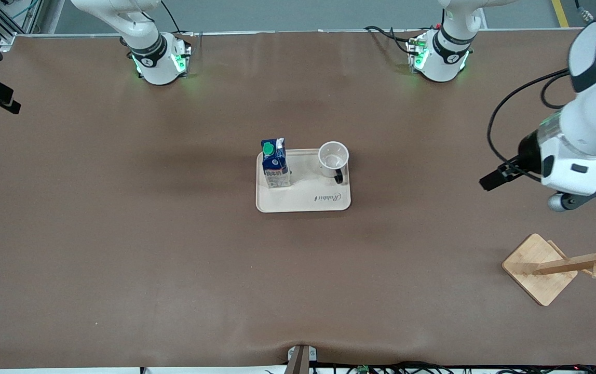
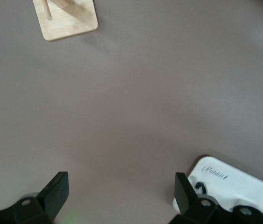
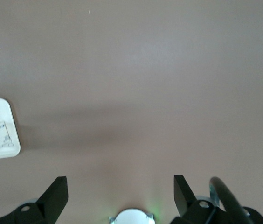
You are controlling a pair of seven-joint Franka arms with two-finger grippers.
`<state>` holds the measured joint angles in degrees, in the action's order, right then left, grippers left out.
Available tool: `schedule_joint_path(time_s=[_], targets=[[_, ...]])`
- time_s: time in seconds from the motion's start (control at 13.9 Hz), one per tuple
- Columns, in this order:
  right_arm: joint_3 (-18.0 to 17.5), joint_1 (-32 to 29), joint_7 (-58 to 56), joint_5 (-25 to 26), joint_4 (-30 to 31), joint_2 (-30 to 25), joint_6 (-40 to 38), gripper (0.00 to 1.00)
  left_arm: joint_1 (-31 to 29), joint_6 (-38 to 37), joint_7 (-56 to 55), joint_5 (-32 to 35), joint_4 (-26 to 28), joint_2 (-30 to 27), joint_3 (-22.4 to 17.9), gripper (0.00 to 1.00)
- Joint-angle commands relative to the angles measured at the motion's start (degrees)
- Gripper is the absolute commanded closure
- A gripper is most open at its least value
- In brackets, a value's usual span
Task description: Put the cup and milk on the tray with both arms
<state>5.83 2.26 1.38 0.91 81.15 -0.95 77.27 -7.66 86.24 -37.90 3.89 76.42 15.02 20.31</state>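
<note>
1. The tray (image 1: 303,200) lies mid-tabletop (image 1: 121,234).
2. On it stand the milk (image 1: 275,165), toward the right arm's end, and the cup (image 1: 333,157) beside it — both upright.
3. Left hand (image 2: 117,196) — fingers apart, empty, above bare tabletop near the wooden rack (image 1: 552,265).
4. Right hand (image 3: 120,196) — fingers apart, empty, above bare tabletop.

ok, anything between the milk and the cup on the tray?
Nothing: front view shows only bare tray floor between the milk and the cup.
</note>
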Motion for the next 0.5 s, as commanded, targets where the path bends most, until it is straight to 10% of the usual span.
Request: schedule_joint_path(time_s=[0.0, 0.43], targets=[[-0.3, -0.8, -2.6, -0.3, -1.3, 0.6, 0.4, 0.0, -2.1, -3.1, 6.8, 0.4, -2.6, 0.0, 0.3, 0.0], [-0.3, -0.9, -3.1, 0.1, -1.3, 0.6, 0.3, 0.0, -4.6, -3.4, 10.8, -0.6, -2.0, -4.3, -0.1, 0.0]])
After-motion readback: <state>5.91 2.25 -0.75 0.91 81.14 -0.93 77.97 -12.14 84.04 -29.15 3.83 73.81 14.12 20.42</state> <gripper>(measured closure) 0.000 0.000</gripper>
